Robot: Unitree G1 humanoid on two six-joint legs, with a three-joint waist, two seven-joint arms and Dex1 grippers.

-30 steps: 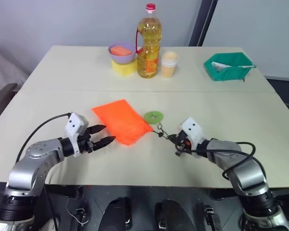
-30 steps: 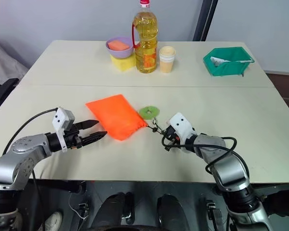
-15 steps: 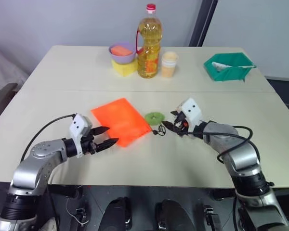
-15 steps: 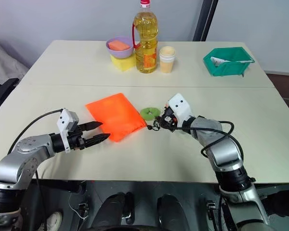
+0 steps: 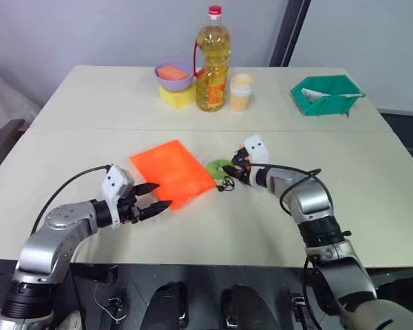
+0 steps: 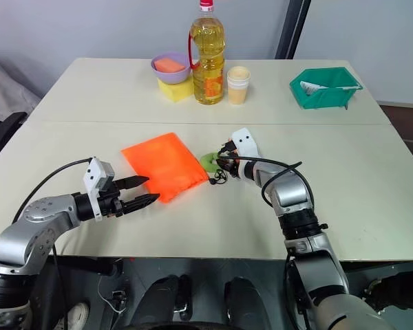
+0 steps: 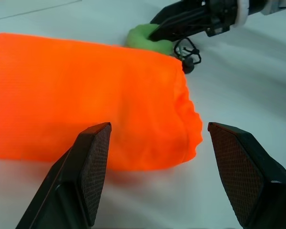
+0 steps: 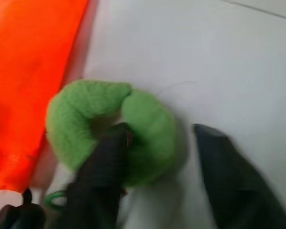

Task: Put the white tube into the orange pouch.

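The orange pouch (image 5: 171, 172) lies flat on the near half of the table. Its black cord (image 5: 226, 184) ends in a small tangle beside the green ring (image 5: 217, 167). My right gripper (image 5: 235, 165) is at the ring, open; in the right wrist view one of its fingers (image 8: 102, 181) is over the ring's (image 8: 109, 129) hole and the other is outside it. My left gripper (image 5: 160, 196) stands open just in front of the pouch's (image 7: 86, 95) near corner, touching nothing. A white item (image 5: 322, 95) lies in the green bin; I cannot tell if it is the white tube.
Along the back stand a yellow oil bottle (image 5: 213, 62), a purple bowl (image 5: 174, 74) on a yellow block (image 5: 177, 96), and a pale orange cup (image 5: 241, 91). The green bin (image 5: 344, 88) sits at the back right. A seam crosses the table behind the pouch.
My right gripper let go of the cord just right of the pouch, moved forward and left to the green ring, and opened. The cord went slack. The left gripper stayed put.
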